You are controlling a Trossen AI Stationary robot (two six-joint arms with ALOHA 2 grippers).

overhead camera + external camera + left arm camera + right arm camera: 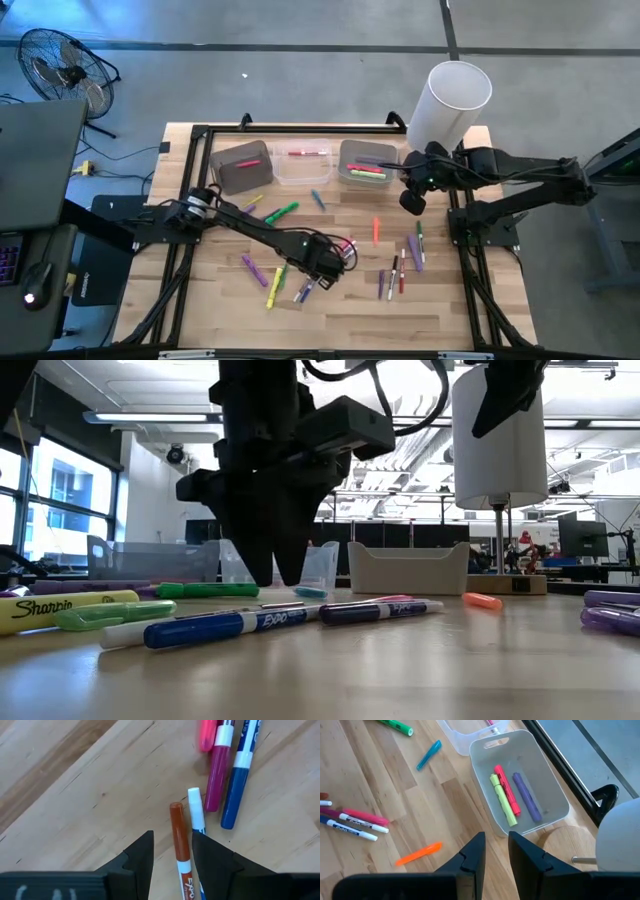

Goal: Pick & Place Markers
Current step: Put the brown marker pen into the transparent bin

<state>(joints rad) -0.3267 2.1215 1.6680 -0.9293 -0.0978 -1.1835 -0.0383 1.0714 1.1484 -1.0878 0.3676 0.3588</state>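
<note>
Orange-brown, the capped marker [179, 836] lies flat on the wooden counter [340, 310] between the jaws of the left gripper [172, 851], which stand apart on either side of it without closing; a white-capped blue marker [197, 814] lies just beside it, against one finger. A magenta marker [219, 770] and a dark blue marker [239, 780] lie near, side by side. More markers lie scattered over the counter's middle. The right gripper [495, 851] hangs above the counter just beside the grey bin [555, 802], jaws slightly apart and holding nothing. That bin holds a yellow-green marker [503, 802], a red marker [507, 791] and a purple marker [526, 797]. An orange marker [419, 854] lies near the right gripper.
</note>
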